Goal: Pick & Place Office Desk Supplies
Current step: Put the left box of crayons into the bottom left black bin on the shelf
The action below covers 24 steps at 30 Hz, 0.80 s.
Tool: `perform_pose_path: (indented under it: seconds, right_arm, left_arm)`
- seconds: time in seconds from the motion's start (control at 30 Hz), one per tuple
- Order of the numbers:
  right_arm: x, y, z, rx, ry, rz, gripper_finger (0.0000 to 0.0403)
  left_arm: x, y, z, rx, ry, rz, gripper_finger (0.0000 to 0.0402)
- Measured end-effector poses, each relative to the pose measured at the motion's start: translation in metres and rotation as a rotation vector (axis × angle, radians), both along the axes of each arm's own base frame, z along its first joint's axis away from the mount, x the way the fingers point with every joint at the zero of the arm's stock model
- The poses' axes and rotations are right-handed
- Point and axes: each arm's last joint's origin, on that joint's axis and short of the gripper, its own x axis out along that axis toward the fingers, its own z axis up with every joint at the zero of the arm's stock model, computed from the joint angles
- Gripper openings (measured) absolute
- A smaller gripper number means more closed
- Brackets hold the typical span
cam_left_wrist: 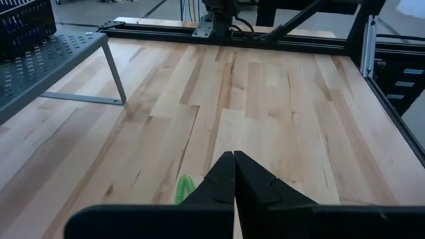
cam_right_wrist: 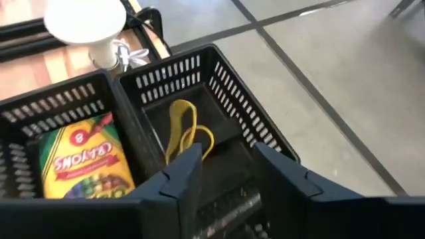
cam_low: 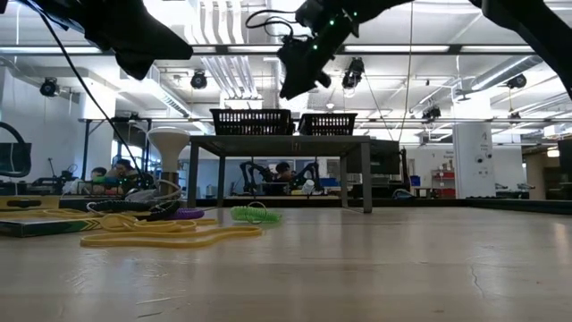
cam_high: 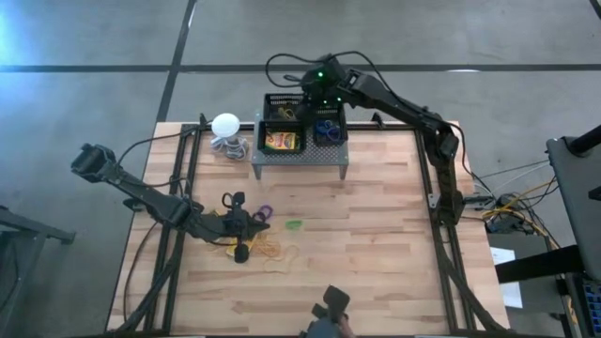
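Yellow rubber band [cam_right_wrist: 184, 136] lies in the black mesh tray [cam_right_wrist: 229, 86] just ahead of the right gripper [cam_right_wrist: 226, 174] — fingers apart, empty. Lift straight up, clear the tray wall. Left gripper [cam_left_wrist: 234, 174] pinched together, empty — green ring [cam_left_wrist: 181, 190] just beside.

I see a stand [cam_high: 299, 156] at the far side of the table [cam_high: 376, 244], with trays [cam_high: 282, 111] on top. A crayon box [cam_high: 281, 141] lies in one tray. Rubber bands [cam_high: 272, 252] lie near the left.
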Motion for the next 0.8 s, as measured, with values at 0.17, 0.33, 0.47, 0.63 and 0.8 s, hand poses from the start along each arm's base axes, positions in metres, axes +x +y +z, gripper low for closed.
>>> perform_pose_path:
  seconds: [0.17, 0.33, 0.47, 0.63, 0.8]
  right_arm:
    - [0.000, 0.033, 0.016, 0.013, 0.044, 0.073, 0.0146]
    - [0.011, 0.097, 0.012, 0.010, 0.084, 0.235, 0.0126]
    - [0.016, 0.158, -0.003, 0.027, 0.084, 0.359, 0.0109]
    - [0.016, 0.229, -0.040, 0.016, 0.069, 0.414, 0.0091]
    - [0.000, 0.284, -0.081, -0.049, 0.019, 0.318, 0.0074]
  left_arm:
    - [0.000, 0.000, 0.000, 0.000, 0.000, 0.000, 0.0001]
    - [0.000, 0.000, 0.000, -0.010, -0.001, 0.003, 0.0001]
    - [0.000, 0.000, 0.000, -0.023, 0.003, 0.006, 0.0001]
    - [-0.001, 0.000, -0.003, -0.034, 0.025, 0.016, 0.0001]
    - [-0.005, 0.002, -0.009, -0.045, 0.088, 0.040, 0.0001]
